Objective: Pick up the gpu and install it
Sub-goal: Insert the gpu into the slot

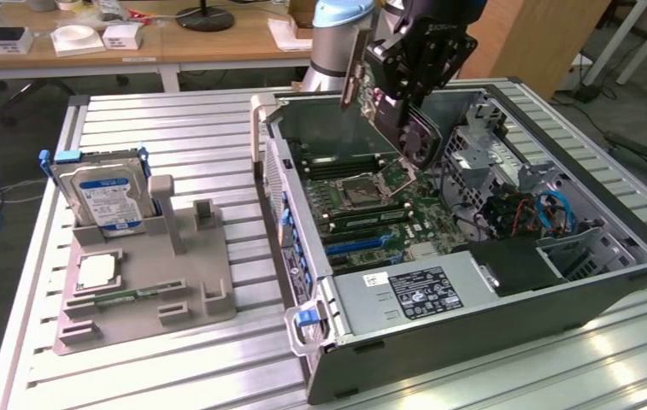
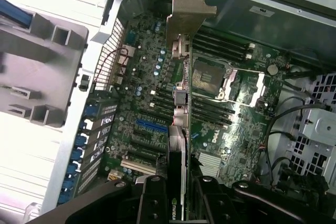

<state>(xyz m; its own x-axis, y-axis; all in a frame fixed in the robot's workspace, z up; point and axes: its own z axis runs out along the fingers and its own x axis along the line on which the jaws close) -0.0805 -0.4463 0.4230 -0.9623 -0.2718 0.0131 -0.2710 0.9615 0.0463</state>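
Your gripper is clenched on the gpu by its upper edge. The card hangs on edge above the motherboard, toward the edge of the open case beside the arm — not seated, probably held so its lower edge can meet a slot.

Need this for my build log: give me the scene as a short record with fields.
end effector: shut on the thin green graphics card with a silver metal bracket
card position: edge-down above the green motherboard, not seated
case: open black computer tower lying on its side
fixture: grey plastic holder at the exterior view's left, carrying a silver hard drive with blue label
surface: slatted metal table
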